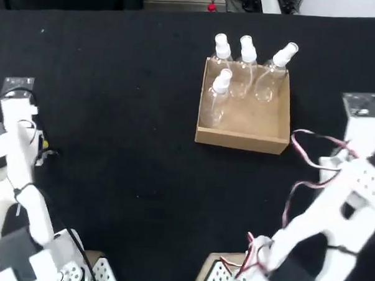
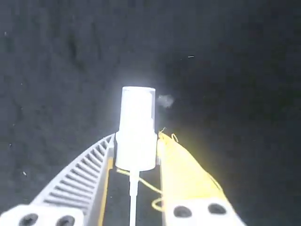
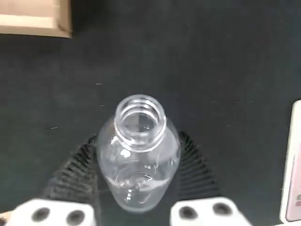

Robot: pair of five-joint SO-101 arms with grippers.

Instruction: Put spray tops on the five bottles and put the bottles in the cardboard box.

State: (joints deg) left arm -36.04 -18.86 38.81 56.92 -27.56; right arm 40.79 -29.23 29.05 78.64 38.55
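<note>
left jaws clamp spray top (image 2: 136,132), tube cut off | right jaws clamp uncapped bottle (image 3: 140,150), base in view

A robotics lab: black-covered table (image 1: 114,112), two robot arms (image 1: 23,189), exposed wiring (image 1: 296,145).

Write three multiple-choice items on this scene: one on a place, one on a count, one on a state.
1. Where is the loose spray top?
A) in the box
B) clamped in the left gripper
C) lying on the table

2. How many capped bottles are in the cardboard box?
A) two
B) three
C) four

3. What state is the bottle in the right gripper in?
A) open, no top
B) capped
C) tipped over on the table

Answers: 1 B, the fingers close on it in the left wrist view; 2 C, four white tops show in the high view; 3 A, its bare mouth shows in the right wrist view.
</note>
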